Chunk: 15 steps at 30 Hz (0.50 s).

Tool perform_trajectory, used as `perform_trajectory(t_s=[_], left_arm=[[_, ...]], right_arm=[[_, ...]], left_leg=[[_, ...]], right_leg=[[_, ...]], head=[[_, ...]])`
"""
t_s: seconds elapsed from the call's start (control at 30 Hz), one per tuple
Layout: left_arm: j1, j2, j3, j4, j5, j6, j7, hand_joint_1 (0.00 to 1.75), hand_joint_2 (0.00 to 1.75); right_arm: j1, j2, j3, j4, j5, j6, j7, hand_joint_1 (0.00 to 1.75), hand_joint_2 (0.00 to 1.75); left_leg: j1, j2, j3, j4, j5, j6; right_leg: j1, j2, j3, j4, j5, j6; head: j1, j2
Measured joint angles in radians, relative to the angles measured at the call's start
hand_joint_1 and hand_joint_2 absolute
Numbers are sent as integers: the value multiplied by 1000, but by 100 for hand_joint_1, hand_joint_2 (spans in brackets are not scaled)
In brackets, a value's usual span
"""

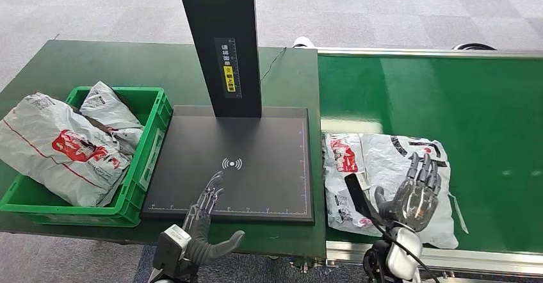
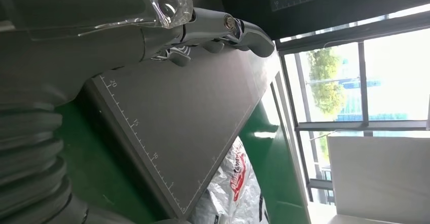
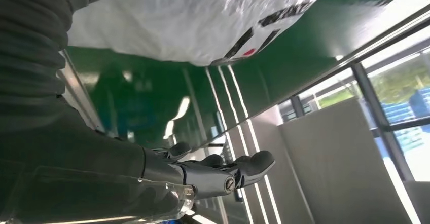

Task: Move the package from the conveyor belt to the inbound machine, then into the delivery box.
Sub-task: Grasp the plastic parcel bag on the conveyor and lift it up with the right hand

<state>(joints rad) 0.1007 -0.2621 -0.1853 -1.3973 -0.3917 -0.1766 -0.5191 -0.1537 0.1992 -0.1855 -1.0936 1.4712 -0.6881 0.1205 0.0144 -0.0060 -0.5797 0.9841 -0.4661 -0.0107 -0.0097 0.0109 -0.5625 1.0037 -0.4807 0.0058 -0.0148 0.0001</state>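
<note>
The package (image 1: 384,180) lies on the belt (image 1: 448,104), at three o'clock from the scanner plate (image 1: 256,148). The right hand (image 1: 416,193) hovers over it, fingers spread, holding nothing. The slippery bag could slide away.

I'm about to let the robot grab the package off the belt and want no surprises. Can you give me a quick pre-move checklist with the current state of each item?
1. Package lies flat on the conveyor belt, near its front edge: ok.
2. Right hand is over the package, fingers spread, nothing held: ok.
3. Right hand contact with the package: cannot tell.
4. Left hand is open above the front of the inbound machine's black plate, holding nothing: ok.
5. Plate free of packages: ok.
6. Green delivery box already holds packages piled above its rim; room for another: cannot tell.
</note>
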Motion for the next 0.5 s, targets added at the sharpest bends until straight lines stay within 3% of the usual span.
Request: perform_trajectory(t_s=[0.1, 0.33, 0.5], left_arm=[[-2, 1, -4, 0, 2, 0, 1, 0, 175], [-11, 8, -7, 0, 11, -4, 12, 0, 175], [-14, 11, -7, 0, 14, -10, 14, 0, 175]], right_arm=[[-36, -26, -50, 49, -20, 30, 8, 0, 175], [-146, -99, -142, 278, -42, 282, 74, 0, 175], [-193, -113, -155, 388, -56, 387, 37, 0, 175]], left_leg=[[0, 1, 0, 0, 0, 0], [0, 0, 0, 0, 0, 0], [1, 1, 3, 0, -1, 0]], right_leg=[[0, 0, 0, 0, 0, 0], [0, -1, 0, 0, 0, 0], [1, 1, 1, 0, 0, 0]], head=[[0, 0], [0, 0], [0, 0]])
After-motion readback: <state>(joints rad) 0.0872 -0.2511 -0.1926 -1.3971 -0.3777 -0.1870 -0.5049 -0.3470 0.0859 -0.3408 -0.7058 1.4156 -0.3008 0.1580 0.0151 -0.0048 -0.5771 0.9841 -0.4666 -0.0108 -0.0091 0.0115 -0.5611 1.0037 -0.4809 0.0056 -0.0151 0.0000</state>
